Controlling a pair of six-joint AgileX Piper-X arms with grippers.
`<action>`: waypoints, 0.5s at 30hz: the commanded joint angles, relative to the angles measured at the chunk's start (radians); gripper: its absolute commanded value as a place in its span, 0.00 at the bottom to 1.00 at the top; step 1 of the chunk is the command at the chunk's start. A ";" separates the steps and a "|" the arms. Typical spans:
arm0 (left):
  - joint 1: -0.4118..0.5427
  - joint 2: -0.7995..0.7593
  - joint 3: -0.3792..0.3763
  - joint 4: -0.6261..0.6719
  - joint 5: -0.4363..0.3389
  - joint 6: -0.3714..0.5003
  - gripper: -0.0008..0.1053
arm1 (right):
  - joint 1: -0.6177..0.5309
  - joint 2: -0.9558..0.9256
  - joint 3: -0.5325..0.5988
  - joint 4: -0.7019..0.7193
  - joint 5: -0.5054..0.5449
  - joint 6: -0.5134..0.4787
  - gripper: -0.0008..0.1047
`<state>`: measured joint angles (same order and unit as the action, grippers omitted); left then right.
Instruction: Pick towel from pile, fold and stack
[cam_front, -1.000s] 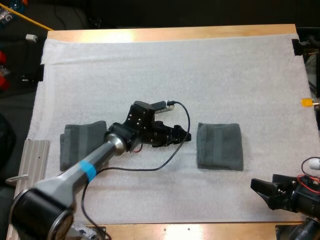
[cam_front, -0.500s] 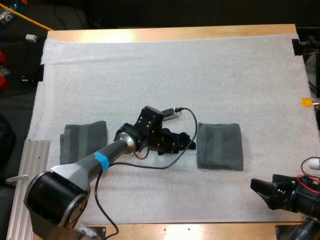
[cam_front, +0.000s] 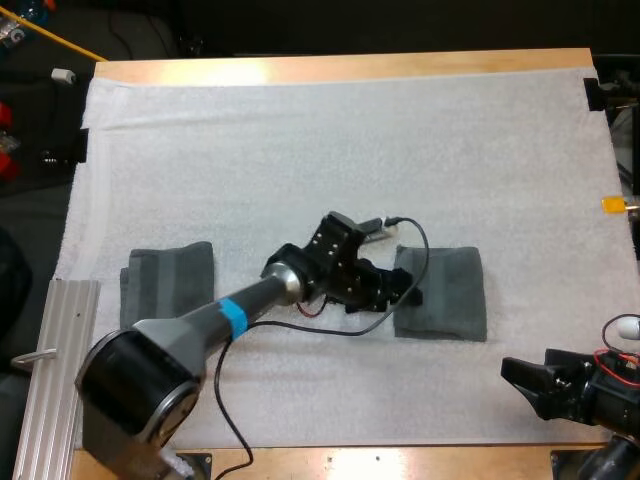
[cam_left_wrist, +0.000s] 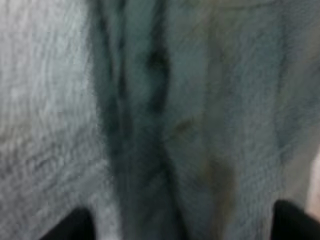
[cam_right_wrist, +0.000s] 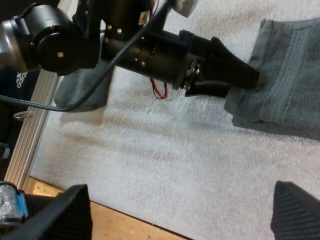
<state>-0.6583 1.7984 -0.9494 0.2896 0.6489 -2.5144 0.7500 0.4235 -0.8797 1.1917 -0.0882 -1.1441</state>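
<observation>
Reaching across the white mat (cam_front: 350, 150), the left gripper (cam_front: 408, 290) sits at the edge of the folded towel (cam_front: 448, 295) that faces its arm. Its fingers are apart, with that edge between them. A second folded towel (cam_front: 165, 285) lies well apart behind the arm, near a metal rail (cam_front: 45, 340) beside the tabletop (cam_front: 340, 68). The right gripper (cam_front: 515, 378) hovers over bare mat near the folded towel, fingers apart, holding nothing.

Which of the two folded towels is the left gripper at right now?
The right-hand folded towel in the high view: the left gripper sits at its left edge. The left-hand folded towel lies well apart, near the left edge of the mat.
</observation>
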 joint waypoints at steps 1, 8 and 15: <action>-0.016 0.003 -0.018 -0.003 0.002 -0.021 0.67 | 0.001 -0.003 -0.005 0.002 -0.007 -0.003 0.68; -0.074 0.027 -0.062 -0.003 -0.007 -0.055 0.66 | 0.001 -0.003 -0.005 0.002 -0.020 -0.003 0.68; -0.078 0.027 -0.064 -0.003 -0.009 -0.093 0.60 | 0.001 -0.003 -0.005 0.002 -0.029 -0.003 0.68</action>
<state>-0.7327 1.8279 -1.0062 0.2896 0.6489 -2.5964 0.7500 0.4235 -0.8797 1.1923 -0.1101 -1.1441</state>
